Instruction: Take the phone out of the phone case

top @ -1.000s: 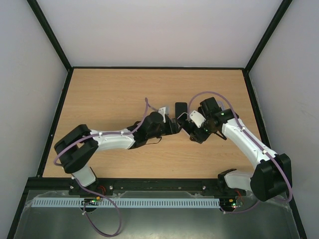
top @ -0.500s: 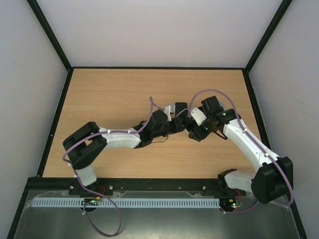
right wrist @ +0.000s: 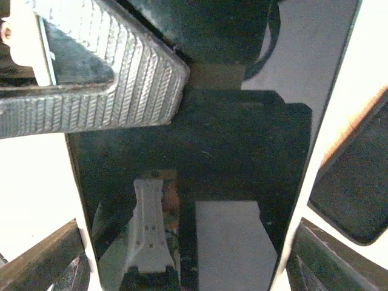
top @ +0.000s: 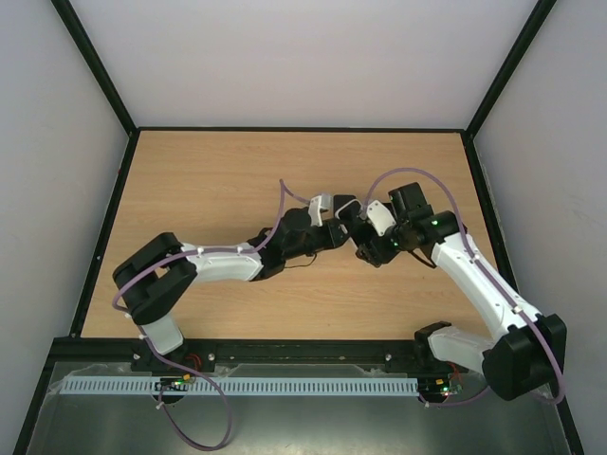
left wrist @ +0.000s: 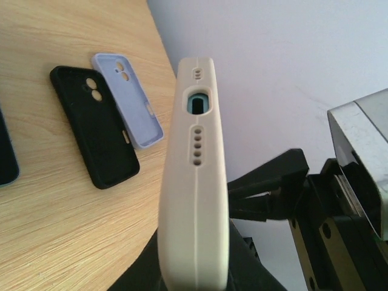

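Closing in above the worktop (top: 209,180).
From above: left jaws and right jaws nearer than a second ago (peeling likely next). Left wrist: clenching the cream phone case (left wrist: 195,182), port end up. Right wrist: facing the phone (right wrist: 242,157), still cased; cannot tell whether gripping.

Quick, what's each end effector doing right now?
Left end effector: closed on the phone.
Right end effector: astride the phone, grip cannot be told.

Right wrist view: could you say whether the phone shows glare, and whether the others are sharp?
Right wrist: the glossy phone shows reflections, with blown-out white at both sides. Left wrist: the case is sharp, evenly lit. Top external: soft, even light.
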Robot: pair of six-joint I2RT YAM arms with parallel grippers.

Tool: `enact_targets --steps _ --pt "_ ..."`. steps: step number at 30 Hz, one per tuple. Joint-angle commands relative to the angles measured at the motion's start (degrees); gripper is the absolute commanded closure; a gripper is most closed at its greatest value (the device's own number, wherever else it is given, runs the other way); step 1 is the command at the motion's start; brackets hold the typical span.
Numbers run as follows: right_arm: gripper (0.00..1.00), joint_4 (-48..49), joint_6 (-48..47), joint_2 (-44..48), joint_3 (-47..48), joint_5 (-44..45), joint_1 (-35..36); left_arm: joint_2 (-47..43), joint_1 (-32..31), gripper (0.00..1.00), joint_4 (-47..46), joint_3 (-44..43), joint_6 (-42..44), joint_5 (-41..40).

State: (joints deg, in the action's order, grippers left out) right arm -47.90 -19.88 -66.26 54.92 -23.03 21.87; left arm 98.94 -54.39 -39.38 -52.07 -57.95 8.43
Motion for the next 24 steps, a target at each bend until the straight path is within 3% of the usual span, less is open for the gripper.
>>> enact_targets --steps 1,4,12,18,24 --pt "0.20 1.07 -2.53 3.72 2.20 -8.40 0.81 -5.32 1.96 0.98 -4.72 2.83 5.59 4.96" --pt "0.15 -0.82 -2.95 4.91 4.19 -10.88 0.81 -8.93 4.28 0.98 -4.24 5.64 11.40 10.13" --pt "0.14 -7.47 -11.24 5.86 6.01 -20.43 0.81 -19.48 9.46 0.98 -1.03 12.26 25.69 30.47" --pt "0.29 -15.64 -23.85 4.57 4.73 -29.60 0.81 -23.25 10.58 0.98 0.50 12.51 29.52 40.32" --pt "0.46 -19.67 -33.13 6.05 2.78 -34.00 0.81 -23.27 10.55 0.98 -1.54 10.30 27.70 46.29"
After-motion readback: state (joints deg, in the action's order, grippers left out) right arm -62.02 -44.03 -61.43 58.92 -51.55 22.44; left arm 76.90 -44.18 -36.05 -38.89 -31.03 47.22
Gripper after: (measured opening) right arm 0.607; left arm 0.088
